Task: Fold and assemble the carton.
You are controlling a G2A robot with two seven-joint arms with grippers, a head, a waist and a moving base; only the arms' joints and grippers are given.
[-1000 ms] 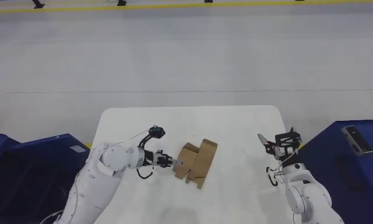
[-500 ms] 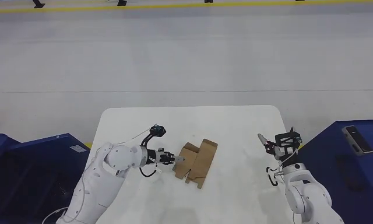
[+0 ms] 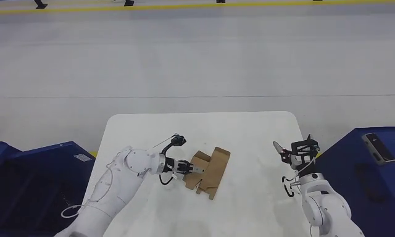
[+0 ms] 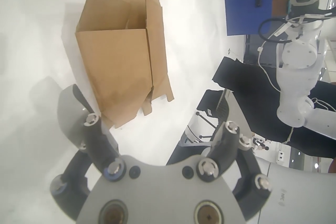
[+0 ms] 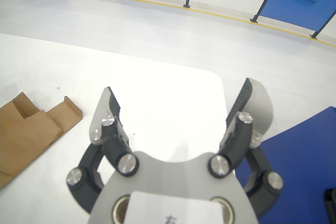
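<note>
Partly cut off in the right wrist view, the carton [image 5: 25, 135] lies on the table [image 3: 259, 132], its corner beside a finger of our spread left gripper [image 4: 151, 109]. We see the right gripper [image 5: 178, 88], also spread, well apart.

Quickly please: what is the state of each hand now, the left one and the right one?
Left hand: open, holding nothing, close to the carton's near edge.
Right hand: open, empty, away from the carton.

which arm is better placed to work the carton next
Left, most likely: the left gripper is open at a corner of the carton, while the right gripper sits open by the table edge, well apart from it.
</note>
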